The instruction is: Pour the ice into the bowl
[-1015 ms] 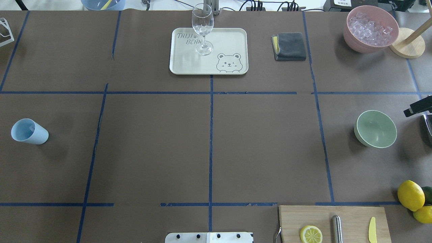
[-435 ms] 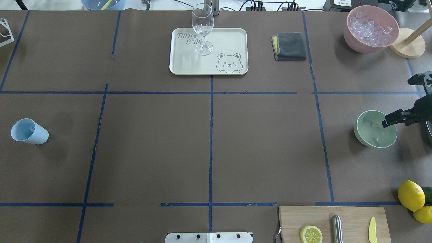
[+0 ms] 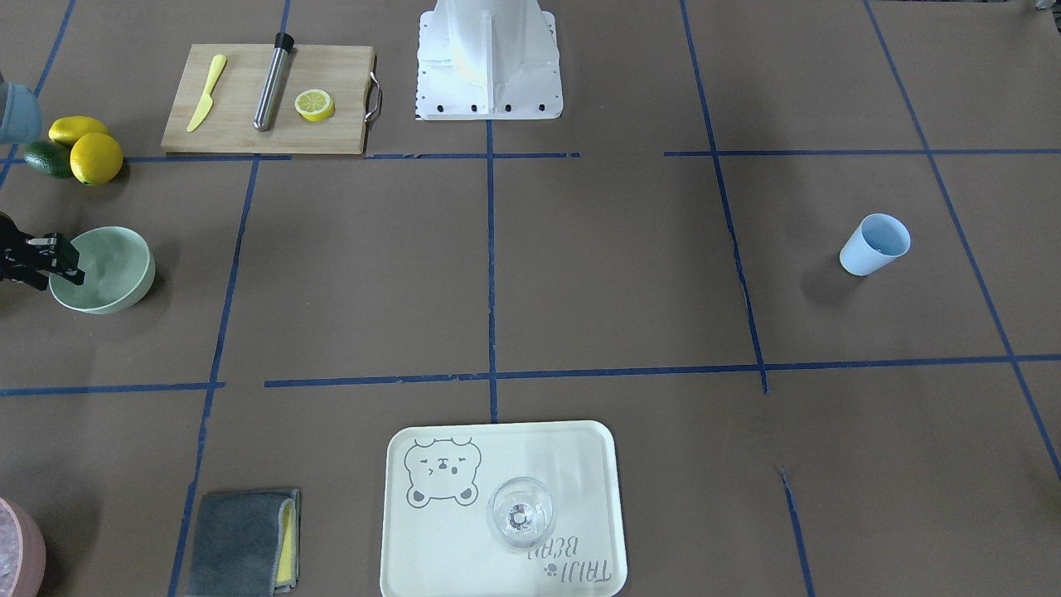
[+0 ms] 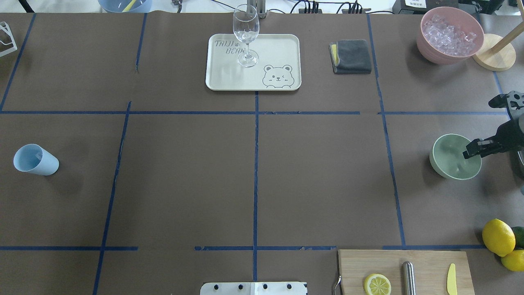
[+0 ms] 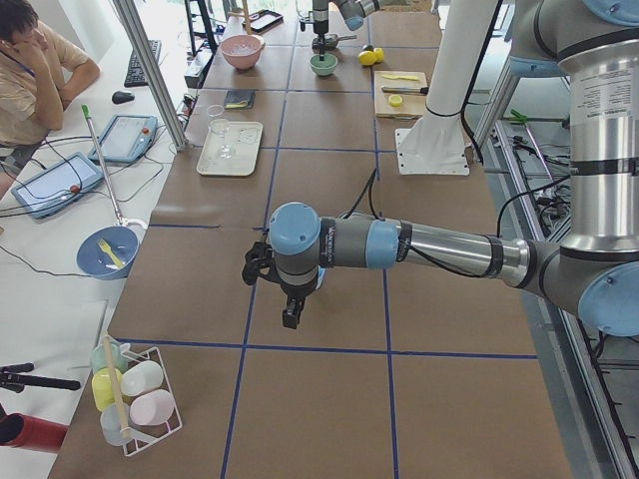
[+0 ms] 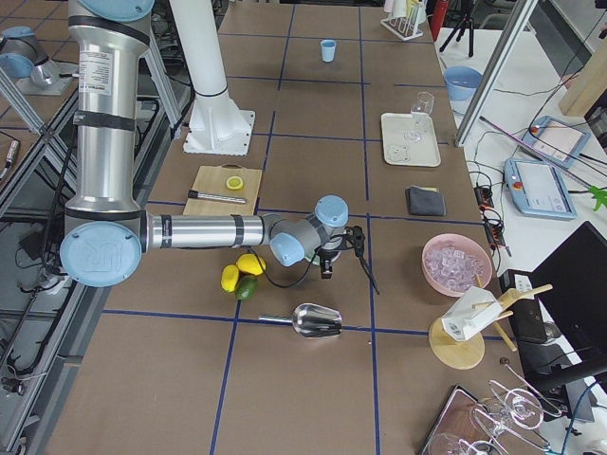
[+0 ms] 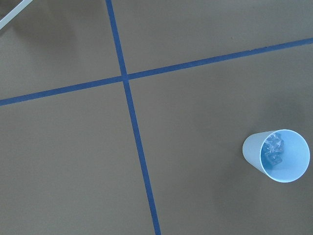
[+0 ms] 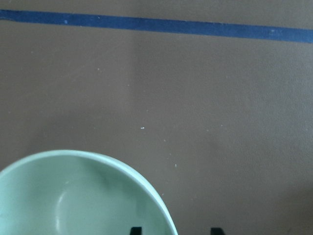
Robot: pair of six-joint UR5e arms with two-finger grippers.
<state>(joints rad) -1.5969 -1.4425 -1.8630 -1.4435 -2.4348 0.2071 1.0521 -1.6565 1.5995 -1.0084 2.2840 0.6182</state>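
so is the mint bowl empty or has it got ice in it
Empty: the mint-green bowl shows a bare inside; the ice sits in the pink bowl and the blue cup.

Right hand [image 8: 176,231] hovers low, jaws apart.

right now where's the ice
Most of the ice sits in the pink bowl, a little inside the blue cup, alone at the overhead view's far left, far from the bowl.

The right gripper [image 4: 479,127], a second ago barely showing at the overhead view's right edge, now reaches in with jaws spread, one apparently over the bowl's [image 4: 446,164] right rim.
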